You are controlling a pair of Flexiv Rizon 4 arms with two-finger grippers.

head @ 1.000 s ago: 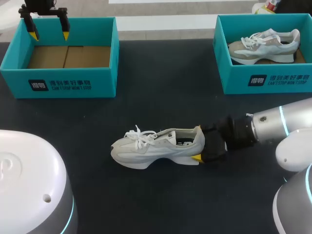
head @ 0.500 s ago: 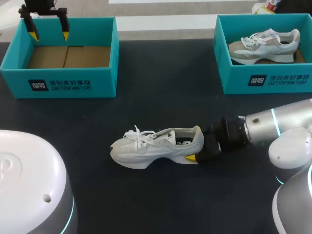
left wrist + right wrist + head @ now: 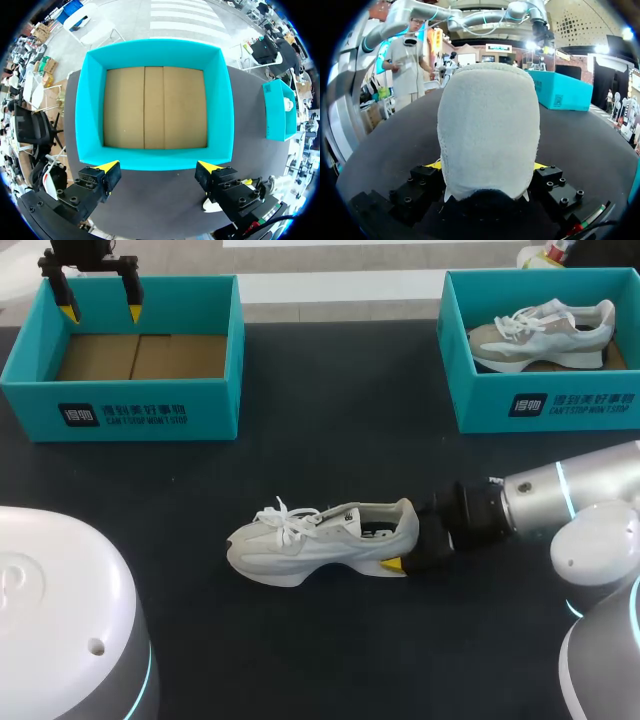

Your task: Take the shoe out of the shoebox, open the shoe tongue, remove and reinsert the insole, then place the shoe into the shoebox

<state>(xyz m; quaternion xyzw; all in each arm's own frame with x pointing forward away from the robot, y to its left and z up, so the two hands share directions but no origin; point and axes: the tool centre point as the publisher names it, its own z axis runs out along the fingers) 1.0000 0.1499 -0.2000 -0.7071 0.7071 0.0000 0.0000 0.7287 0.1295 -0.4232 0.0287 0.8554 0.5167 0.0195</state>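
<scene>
A pale grey shoe with white laces lies on its sole at the middle of the dark table, toe to the left. My right gripper is at its heel, with one yellow tip under the heel's near side. In the right wrist view the heel fills the gap and both fingers press its sides, so my right gripper is shut on it. My left gripper hangs open over the back edge of the empty teal shoebox at the far left. From the left wrist the left gripper looks down into that shoebox.
A second teal box at the far right holds another grey shoe. Between the two boxes and around the shoe lies bare dark tabletop. My arm's white base fills the near left corner.
My right gripper's fingers have closed in on the shoe's heel, and the right arm's forearm has dropped a little. The shoe has barely shifted. The left arm is unchanged.
</scene>
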